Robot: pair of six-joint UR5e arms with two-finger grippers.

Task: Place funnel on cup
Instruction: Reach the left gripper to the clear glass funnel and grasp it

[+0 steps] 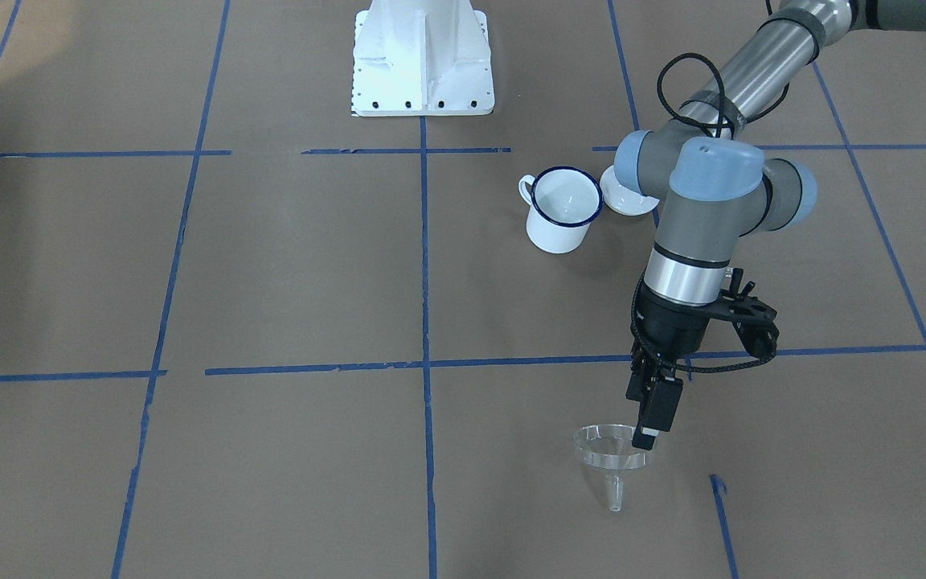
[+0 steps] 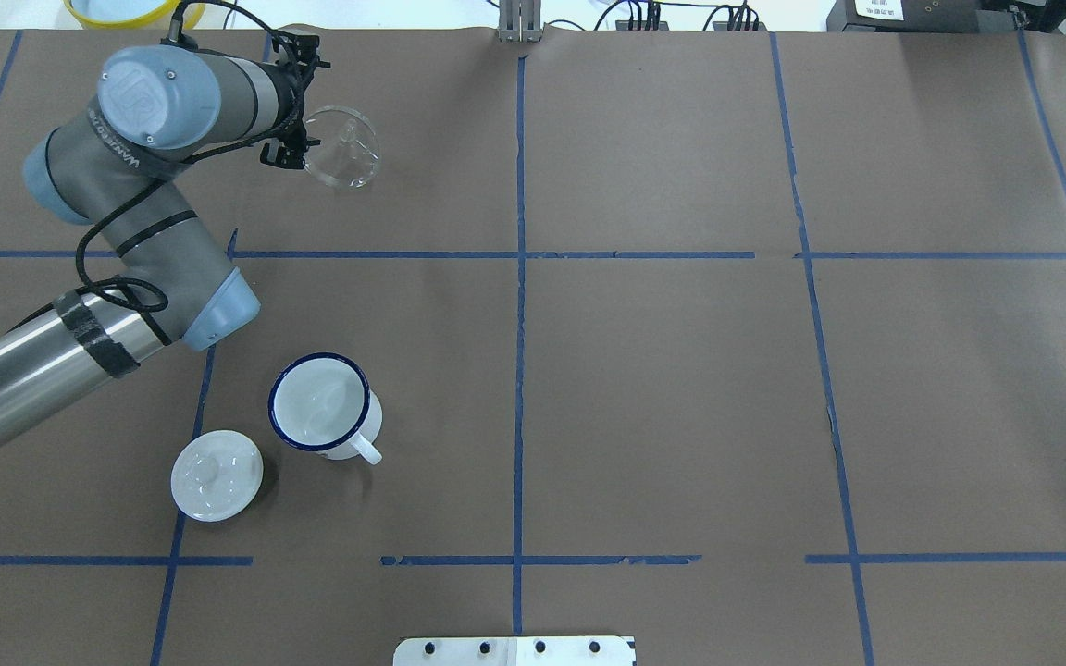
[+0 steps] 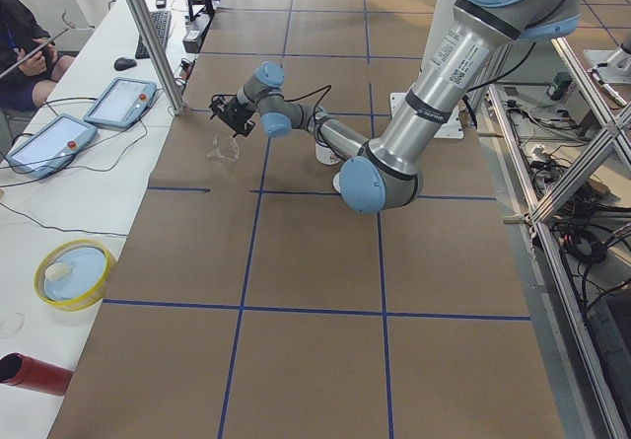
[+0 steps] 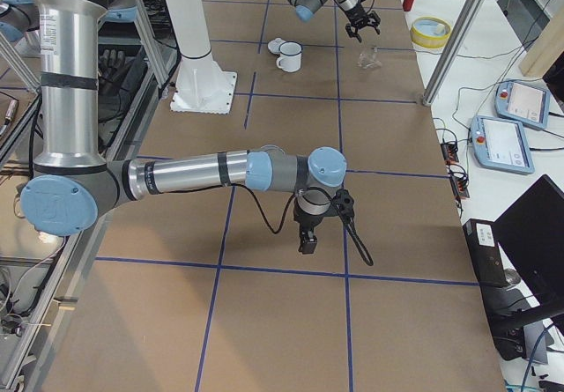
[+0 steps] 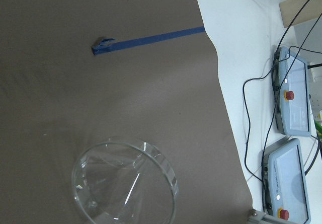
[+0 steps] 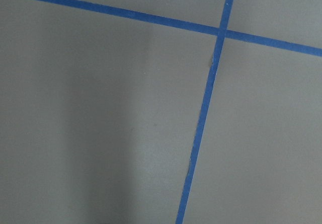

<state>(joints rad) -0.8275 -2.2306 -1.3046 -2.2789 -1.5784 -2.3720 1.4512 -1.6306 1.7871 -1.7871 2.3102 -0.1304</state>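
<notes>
The clear funnel [image 1: 604, 462] is near the table's far edge, upright, with its mouth up and its spout down. It also shows in the overhead view [image 2: 353, 171] and the left wrist view [image 5: 126, 183]. My left gripper [image 1: 645, 438] points down with its tips at the funnel's rim; it is open. The white cup [image 1: 561, 213] with a dark blue rim stands upright and empty, well apart from the funnel [image 2: 320, 402]. My right gripper [image 4: 307, 244] hangs over bare table far away; I cannot tell its state.
A white knobbed lid [image 2: 216, 474] lies beside the cup, partly under the left arm's wrist in the front view. The robot's base plate [image 1: 423, 72] is at the table's robot side. Teach pendants [image 5: 294, 98] lie on the white bench beyond the table edge near the funnel.
</notes>
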